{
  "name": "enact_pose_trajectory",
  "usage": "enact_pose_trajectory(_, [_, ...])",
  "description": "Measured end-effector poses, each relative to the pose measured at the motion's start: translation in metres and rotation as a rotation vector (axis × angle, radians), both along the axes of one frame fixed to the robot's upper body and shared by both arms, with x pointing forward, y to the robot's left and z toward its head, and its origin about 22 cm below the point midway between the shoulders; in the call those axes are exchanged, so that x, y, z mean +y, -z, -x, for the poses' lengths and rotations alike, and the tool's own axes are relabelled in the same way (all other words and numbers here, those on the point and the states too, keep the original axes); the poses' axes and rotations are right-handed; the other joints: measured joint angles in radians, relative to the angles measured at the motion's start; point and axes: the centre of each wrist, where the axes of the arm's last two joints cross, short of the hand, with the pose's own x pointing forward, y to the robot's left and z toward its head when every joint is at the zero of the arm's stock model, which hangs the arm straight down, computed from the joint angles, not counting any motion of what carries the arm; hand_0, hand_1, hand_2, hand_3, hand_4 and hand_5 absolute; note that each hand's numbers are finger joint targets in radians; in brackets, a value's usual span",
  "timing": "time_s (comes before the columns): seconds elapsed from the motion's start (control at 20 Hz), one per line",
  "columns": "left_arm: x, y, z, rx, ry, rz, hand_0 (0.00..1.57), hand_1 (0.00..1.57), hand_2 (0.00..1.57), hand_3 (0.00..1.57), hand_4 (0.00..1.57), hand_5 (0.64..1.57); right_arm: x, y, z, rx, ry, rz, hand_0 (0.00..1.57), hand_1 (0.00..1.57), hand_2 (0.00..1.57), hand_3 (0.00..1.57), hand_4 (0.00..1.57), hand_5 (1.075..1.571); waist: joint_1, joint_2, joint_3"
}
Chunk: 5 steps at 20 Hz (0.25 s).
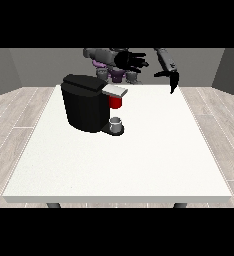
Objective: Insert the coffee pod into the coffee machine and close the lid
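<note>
The black coffee machine stands on the white table, left of the middle. Its grey lid juts out to the right, with a red thing at the machine just beneath it. A small grey thing sits on the machine's base under the spout; I cannot tell whether it is the pod. The hand at the view's left hovers high behind the machine with its fingers spread, holding nothing. The hand at the view's right hangs over the table's far right edge, its fingers pointing down and holding nothing.
The robot's torso stands behind the table's far edge. The table's white top stretches wide in front of and to the right of the machine. A wooden floor surrounds the table.
</note>
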Motion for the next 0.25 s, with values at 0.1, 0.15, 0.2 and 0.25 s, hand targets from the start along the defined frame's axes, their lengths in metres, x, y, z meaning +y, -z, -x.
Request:
enact_pose_trajectory(0.1, [0.002, 0.006, 0.004, 0.007, 0.005, 0.01, 0.0, 0.0, 0.0, 0.0, 0.17, 1.571, 0.009, 0.012, 0.008, 0.006, -0.042, 0.022, 0.0, 0.0, 0.0, 0.0, 0.51, 1.571, 0.003, -0.005, -0.0004])
enact_pose_trajectory(0.15, [0.0, 0.008, 0.006, 0.007, 0.007, 0.012, 0.0, 0.0, 0.0, 0.0, 0.17, 1.571, 0.011, 0.017, 0.012, 0.001, -0.075, 0.024, 0.0, 0.0, 0.0, 0.0, 0.49, 1.571, 0.004, -0.002, -0.0003])
enact_pose_trajectory(0.2, [-0.003, 0.01, 0.006, 0.007, 0.005, 0.012, 0.0, 0.0, 0.0, 0.0, 0.17, 1.571, 0.015, 0.023, 0.016, -0.003, -0.113, 0.031, 0.0, 0.0, 0.0, 0.0, 0.51, 1.571, 0.001, -0.004, -0.0003])
enact_pose_trajectory(0.25, [-0.002, 0.01, 0.005, 0.009, 0.007, 0.013, 0.0, 0.0, 0.0, 0.0, 0.17, 1.571, 0.018, 0.03, 0.023, -0.002, -0.153, 0.037, 0.0, 0.0, 0.0, 0.0, 0.46, 1.571, -0.003, -0.008, -0.0004])
